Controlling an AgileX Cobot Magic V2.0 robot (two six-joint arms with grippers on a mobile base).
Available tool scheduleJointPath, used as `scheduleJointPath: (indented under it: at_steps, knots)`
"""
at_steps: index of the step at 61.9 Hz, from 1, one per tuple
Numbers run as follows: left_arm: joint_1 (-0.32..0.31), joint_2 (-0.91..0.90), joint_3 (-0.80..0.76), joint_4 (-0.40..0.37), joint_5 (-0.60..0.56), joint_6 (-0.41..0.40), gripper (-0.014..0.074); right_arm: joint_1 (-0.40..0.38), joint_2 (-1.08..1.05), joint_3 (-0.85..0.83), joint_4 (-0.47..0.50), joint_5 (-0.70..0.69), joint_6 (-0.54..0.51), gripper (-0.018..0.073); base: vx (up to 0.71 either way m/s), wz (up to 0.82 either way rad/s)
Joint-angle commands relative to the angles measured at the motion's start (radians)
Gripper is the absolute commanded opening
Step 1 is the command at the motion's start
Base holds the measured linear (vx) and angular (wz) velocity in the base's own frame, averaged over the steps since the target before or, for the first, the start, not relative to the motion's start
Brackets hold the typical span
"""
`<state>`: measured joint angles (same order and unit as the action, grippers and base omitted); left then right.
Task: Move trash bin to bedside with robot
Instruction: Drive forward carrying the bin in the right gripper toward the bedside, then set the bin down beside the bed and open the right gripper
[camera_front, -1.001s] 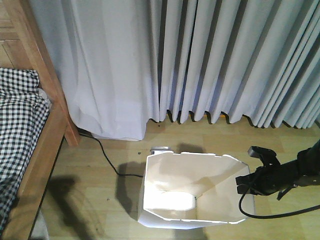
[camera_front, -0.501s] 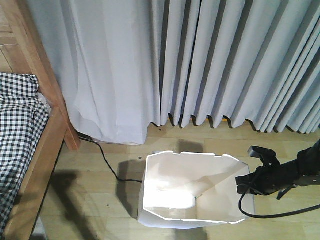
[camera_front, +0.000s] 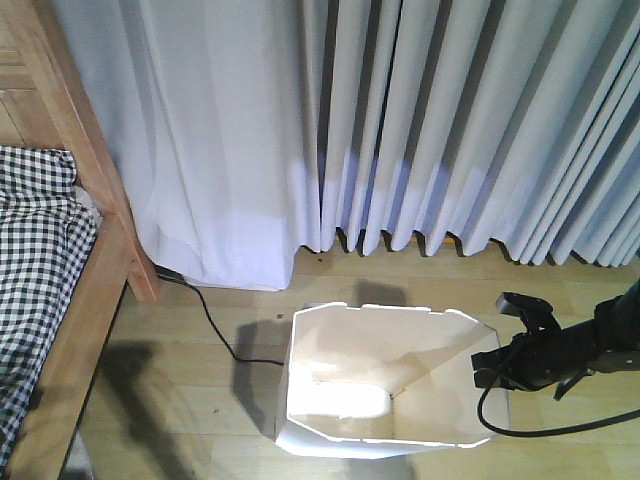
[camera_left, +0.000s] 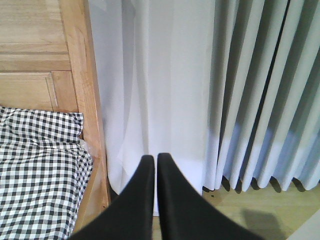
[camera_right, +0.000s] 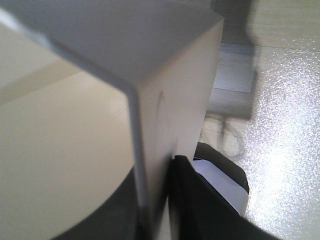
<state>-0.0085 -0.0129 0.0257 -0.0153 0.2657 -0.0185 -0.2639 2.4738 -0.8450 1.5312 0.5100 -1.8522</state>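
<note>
- White thin plastic: right hand (camera_front: 490, 366) is pinching one wall of the trash bin (camera_front: 350, 350), sitting on the floor (camera_front: 180, 420) well apart from the bed (camera_front: 70, 330). Risky?
- I'm guessing it's flexing and slipping free once dragged. Left hand (camera_left: 156, 167) is hanging closed, empty.

Front overlooks trash bin (camera_front: 350, 345); right wrist seemingly nearest.

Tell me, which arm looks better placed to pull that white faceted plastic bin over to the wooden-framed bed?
The right, I'd say. The right gripper is clamped on the wall of the white faceted plastic bin. The left gripper is shut on nothing, pointing at the pale curtain beside the wooden-framed bed.
</note>
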Motion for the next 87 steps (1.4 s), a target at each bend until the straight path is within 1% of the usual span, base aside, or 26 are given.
scheduleJointPath:
  at_steps: [1,8,16,19,27,35,48,55,63,68,77,82,87]
  knots:
    - [-0.006,-0.014,0.019,-0.003,-0.069,-0.004,-0.0006,-0.003,-0.068,-0.004,0.008,0.232,-0.008,-0.0005,0.00,0.00]
    - [-0.006,-0.014,0.019,-0.003,-0.069,-0.004,-0.0006,-0.003,-0.068,-0.004,0.009,0.227,-0.008,-0.0005,0.00,0.00]
    - [-0.006,-0.014,0.019,-0.003,-0.069,-0.004,-0.0006,-0.003,-0.066,-0.011,0.016,0.205,0.016,-0.0005,0.00,0.00]
    - [-0.006,-0.014,0.019,-0.003,-0.069,-0.004,-0.0006,-0.003,-0.065,-0.025,0.018,0.173,0.025,-0.0005,0.00,0.00]
    - [-0.006,-0.014,0.019,-0.003,-0.069,-0.004,-0.0006,-0.003,-0.064,-0.078,-0.003,0.062,0.104,-0.0001,0.00,0.00]
    - [-0.006,-0.014,0.019,-0.003,-0.069,-0.004,-0.0006,-0.003,-0.044,-0.142,-0.059,0.012,0.119,0.0001,0.00,0.00]
    - [-0.006,-0.014,0.019,-0.003,-0.069,-0.004,-0.0006,-0.002,0.064,-0.286,-0.160,-0.002,0.318,0.0008,0.00,0.00]
    - [-0.006,-0.014,0.019,-0.003,-0.069,-0.004,-0.0006,0.012,0.128,-0.367,-0.271,-0.015,0.412,0.0011,0.00,0.00]
    - [-0.006,-0.014,0.019,-0.003,-0.069,-0.004,-0.0006,0.050,0.193,-0.450,-0.402,-0.044,0.517,0.0015,0.00,0.00]
    - [-0.006,-0.014,0.019,-0.003,-0.069,-0.004,-0.0006,0.071,0.235,-0.508,-0.460,-0.043,0.579,0.0016,0.00,0.00]
    - [-0.006,-0.014,0.019,-0.003,-0.069,-0.004,-0.0006,0.090,0.312,-0.594,-0.524,-0.030,0.683,0.0019,0.00,0.00]
    - [-0.006,-0.014,0.019,-0.003,-0.069,-0.004,-0.0006,0.095,0.350,-0.639,-0.544,-0.018,0.712,0.0022,0.00,0.00]
    - [-0.006,-0.014,0.019,-0.003,-0.069,-0.004,-0.0006,0.095,0.383,-0.676,-0.544,-0.007,0.717,0.0025,0.00,0.00]
